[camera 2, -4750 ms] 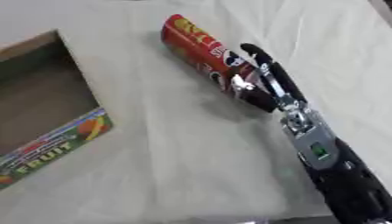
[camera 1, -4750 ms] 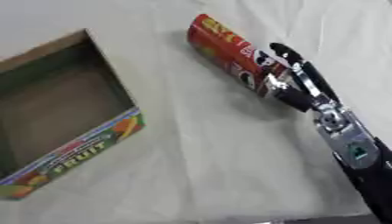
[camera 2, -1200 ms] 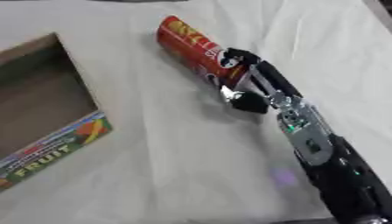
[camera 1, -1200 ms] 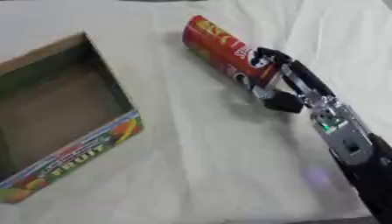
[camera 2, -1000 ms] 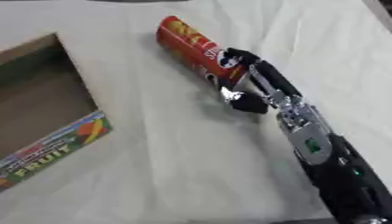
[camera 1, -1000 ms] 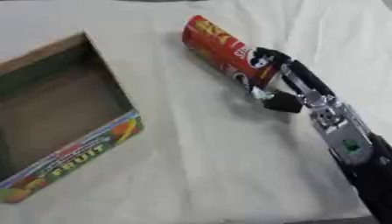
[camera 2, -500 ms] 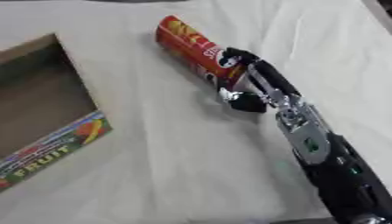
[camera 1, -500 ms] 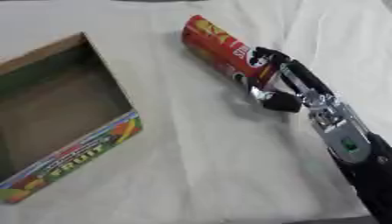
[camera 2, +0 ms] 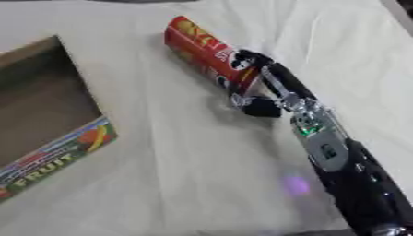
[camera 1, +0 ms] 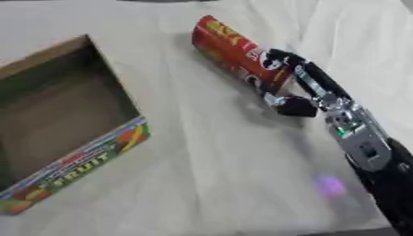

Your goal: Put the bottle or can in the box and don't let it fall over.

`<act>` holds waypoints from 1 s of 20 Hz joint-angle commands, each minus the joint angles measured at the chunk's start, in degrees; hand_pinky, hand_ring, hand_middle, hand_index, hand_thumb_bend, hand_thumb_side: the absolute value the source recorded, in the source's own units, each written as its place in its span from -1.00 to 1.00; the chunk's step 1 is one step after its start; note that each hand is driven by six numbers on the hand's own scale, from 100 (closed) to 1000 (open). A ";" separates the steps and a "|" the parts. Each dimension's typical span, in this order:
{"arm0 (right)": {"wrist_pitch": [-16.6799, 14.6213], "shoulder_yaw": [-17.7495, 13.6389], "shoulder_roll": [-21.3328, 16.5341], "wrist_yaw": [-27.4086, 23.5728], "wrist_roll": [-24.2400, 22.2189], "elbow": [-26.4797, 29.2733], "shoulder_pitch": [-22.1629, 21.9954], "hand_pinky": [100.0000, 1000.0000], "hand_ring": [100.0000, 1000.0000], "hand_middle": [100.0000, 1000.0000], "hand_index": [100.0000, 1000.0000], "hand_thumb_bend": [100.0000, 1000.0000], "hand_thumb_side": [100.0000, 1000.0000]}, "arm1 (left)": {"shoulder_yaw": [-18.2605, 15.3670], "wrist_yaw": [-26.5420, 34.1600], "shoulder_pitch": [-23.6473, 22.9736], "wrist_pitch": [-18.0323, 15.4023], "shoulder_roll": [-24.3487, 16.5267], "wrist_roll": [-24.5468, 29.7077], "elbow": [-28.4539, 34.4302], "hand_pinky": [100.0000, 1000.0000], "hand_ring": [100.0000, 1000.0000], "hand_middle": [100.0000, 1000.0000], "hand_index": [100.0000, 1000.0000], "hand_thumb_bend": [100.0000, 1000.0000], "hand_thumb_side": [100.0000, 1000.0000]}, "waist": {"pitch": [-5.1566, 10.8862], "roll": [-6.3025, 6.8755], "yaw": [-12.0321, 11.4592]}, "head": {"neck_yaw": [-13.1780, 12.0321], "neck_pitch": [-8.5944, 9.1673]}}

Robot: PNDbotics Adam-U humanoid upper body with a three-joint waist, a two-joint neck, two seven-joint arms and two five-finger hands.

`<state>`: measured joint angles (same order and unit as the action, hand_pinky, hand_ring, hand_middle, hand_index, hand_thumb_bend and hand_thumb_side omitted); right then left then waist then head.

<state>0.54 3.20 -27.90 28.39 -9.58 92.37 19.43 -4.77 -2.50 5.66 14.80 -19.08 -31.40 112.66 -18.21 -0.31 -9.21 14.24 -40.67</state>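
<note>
Cardboard first: on my left sits the open box [camera 1: 68, 138], brown inside, with a bright fruit-print strip along its near wall, its mouth facing up and nothing in it that I can see. It stands on a pale cloth [camera 1: 202, 184] that covers the table, rumpled into soft folds toward the far right.

Well apart from the box, up and to the right, lies the red can [camera 1: 238, 55] — a long tube, on its side, one end pointing toward the far left. My right hand [camera 1: 294, 87] has come in from the lower right corner and sits at the can's near end, fingers curled over the top of the tube and the thumb tucked against its near side, so I read it as closed around the can. My left hand shows in neither view.

Judging by the look, this is a stiff, smooth-walled tube, likely light, and its round, glossy wall could roll or slip in the fingers. I hold it near one end, which may let the far end droop when lifted — a hold closer to the middle would balance better. It is tall and narrow, so I expect it to topple easily; it wants to go in upright, base down, perhaps against a box wall.
</note>
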 commanded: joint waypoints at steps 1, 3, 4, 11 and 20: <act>1.39 0.71 -0.23 -0.16 -1.06 -4.18 -1.36 -0.78 1.00 0.68 0.79 -1.00 -0.87 | -0.17 0.28 0.52 -0.14 -0.76 0.10 0.87 -0.23 0.56 0.77 0.32 -0.72 0.19 | -0.63 -0.19 -0.11 | 0.16 0.65; 1.73 0.65 -0.26 -0.59 -0.56 -4.10 -1.35 -0.79 1.00 0.66 0.76 -1.00 -0.91 | -0.18 0.28 0.52 -0.15 -0.77 0.10 0.87 -0.23 0.56 0.77 0.32 -0.72 0.20 | -0.63 -0.19 -0.11 | 0.18 0.67; 1.92 0.64 -0.28 -0.75 -0.25 -4.07 -1.35 -0.79 1.00 0.65 0.74 -1.00 -0.98 | -0.19 0.29 0.52 -0.16 -0.76 0.09 0.87 -0.23 0.56 0.77 0.32 -0.72 0.20 | -0.62 -0.19 -0.10 | 0.18 0.67; 2.56 0.57 -0.48 -0.08 3.36 -3.34 -1.40 -0.82 1.00 0.54 0.46 -1.00 -1.00 | -0.18 0.36 0.51 -0.22 -0.74 0.10 0.89 -0.22 0.56 0.77 0.32 -0.72 0.20 | -0.56 -0.17 -0.09 | 0.23 0.76; 2.84 0.51 -0.62 2.01 7.10 -2.98 -1.63 -0.86 1.00 0.41 0.09 -1.00 -1.00 | -0.17 0.59 0.49 -0.34 -0.73 0.11 0.88 -0.22 0.56 0.77 0.32 -0.74 0.20 | -0.65 -0.17 -0.10 | 0.32 0.80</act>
<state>2.68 3.56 -27.90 29.39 -2.66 92.10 19.13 -4.77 -2.09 5.66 14.64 -19.08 -31.31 112.66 -18.36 -0.31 -9.29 14.30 -40.65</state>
